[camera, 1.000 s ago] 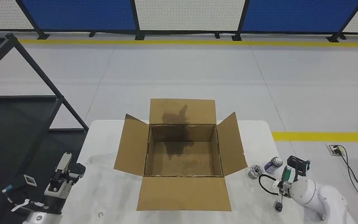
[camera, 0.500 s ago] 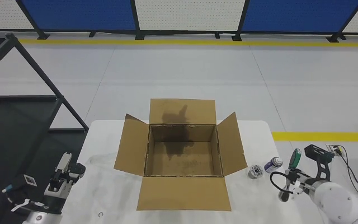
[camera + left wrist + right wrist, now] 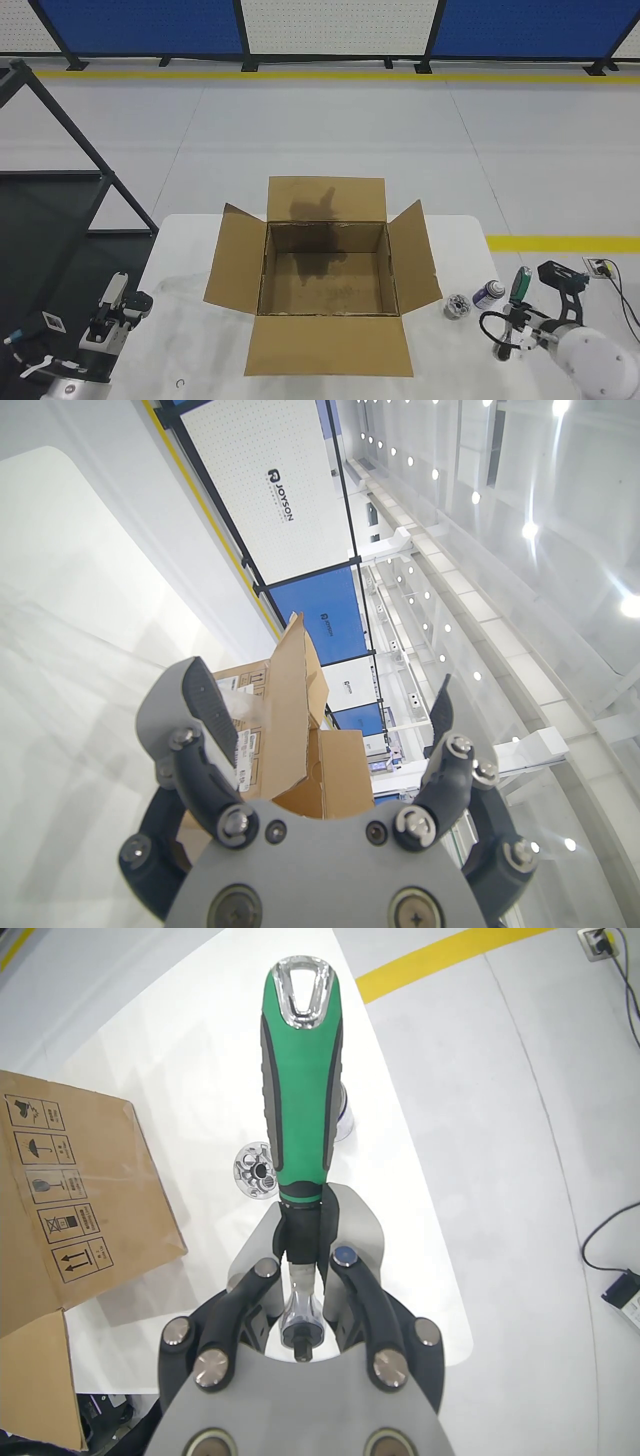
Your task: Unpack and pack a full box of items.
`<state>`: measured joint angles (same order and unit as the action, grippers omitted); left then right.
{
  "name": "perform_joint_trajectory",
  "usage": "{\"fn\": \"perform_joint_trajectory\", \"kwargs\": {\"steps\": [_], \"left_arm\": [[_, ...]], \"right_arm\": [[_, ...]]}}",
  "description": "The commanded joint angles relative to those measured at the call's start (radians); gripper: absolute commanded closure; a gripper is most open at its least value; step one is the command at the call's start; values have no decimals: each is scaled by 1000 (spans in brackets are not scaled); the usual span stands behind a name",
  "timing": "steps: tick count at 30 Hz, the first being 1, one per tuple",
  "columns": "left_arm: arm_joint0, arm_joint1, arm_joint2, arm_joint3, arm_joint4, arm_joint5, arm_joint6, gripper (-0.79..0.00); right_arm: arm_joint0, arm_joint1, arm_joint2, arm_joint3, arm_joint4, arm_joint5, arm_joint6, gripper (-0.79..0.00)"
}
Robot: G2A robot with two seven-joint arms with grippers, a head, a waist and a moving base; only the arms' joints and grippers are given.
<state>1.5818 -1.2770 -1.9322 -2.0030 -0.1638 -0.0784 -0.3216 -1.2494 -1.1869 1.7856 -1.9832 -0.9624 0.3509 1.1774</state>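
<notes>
An open cardboard box stands in the middle of the white table, all flaps spread and its inside bare. By the table's right edge my right gripper is shut on a ratchet wrench. It grips the shaft just below the green handle, and the handle points away from the wrist. My left gripper sits at the table's left side, open with nothing between its fingers. It faces the box.
A round metal part and a small purple-and-white bottle lie between the box's right flap and the right gripper. A black frame stands left of the table. Cables lie on the floor at right.
The right gripper with the ratchet wrench swung to the right and away from the front edge, then drifted slightly back left. The left arm and the box stayed put.
</notes>
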Motion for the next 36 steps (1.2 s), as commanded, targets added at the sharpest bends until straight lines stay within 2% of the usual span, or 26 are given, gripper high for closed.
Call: {"fn": "perform_joint_trajectory", "kwargs": {"steps": [1,7,11,17,22,36], "left_arm": [[0,0,0,0,0,0,0,-785],[0,0,0,0,0,0,0,-785],[0,0,0,0,0,0,0,-785],[0,0,0,0,0,0,0,-785],[0,0,0,0,0,0,0,-785],[0,0,0,0,0,0,0,-785]], "right_arm": [[-1,1,1,-42,11,-18,-19,0],[47,11,-8,-206,30,-75,26,0],[129,18,-50,-284,76,-122,94,0],[313,24,-206,-292,122,-143,187,0],[445,20,-360,-248,116,-132,217,0],[445,20,-360,-248,116,-132,217,0]]}}
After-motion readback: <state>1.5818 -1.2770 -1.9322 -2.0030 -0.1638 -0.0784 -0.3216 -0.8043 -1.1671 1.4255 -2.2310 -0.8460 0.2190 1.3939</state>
